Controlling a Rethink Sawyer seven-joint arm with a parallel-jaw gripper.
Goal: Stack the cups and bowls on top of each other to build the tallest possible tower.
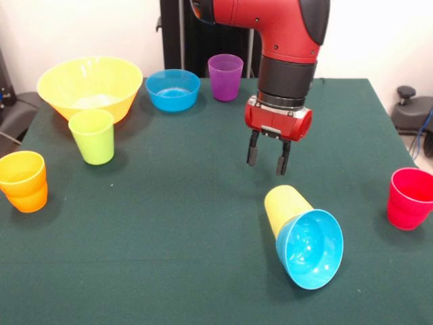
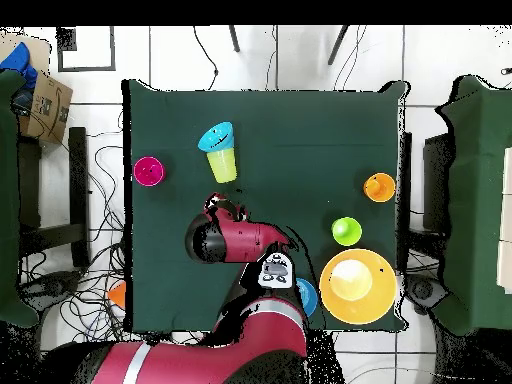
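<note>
Yellow cup point(image 1: 284, 205) lies toppled on the table point(image 1: 169, 223), blue bowl point(image 1: 312, 248) wedged in its mouth. Gripper point(image 1: 268, 160) hangs behind the cup and higher, fingers fully open, empty. Likely light, stiff, slick plastic that rolls; best taken across the cup's wall. Red cup point(image 1: 410, 198) well off to one side.

Glossy red arm point(image 1: 287, 27) (black wrist band), black jaws.

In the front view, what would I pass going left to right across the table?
Orange cup → lime cup → blue bowl → purple cup → gripper → tipped yellow cup → red cup.
</note>
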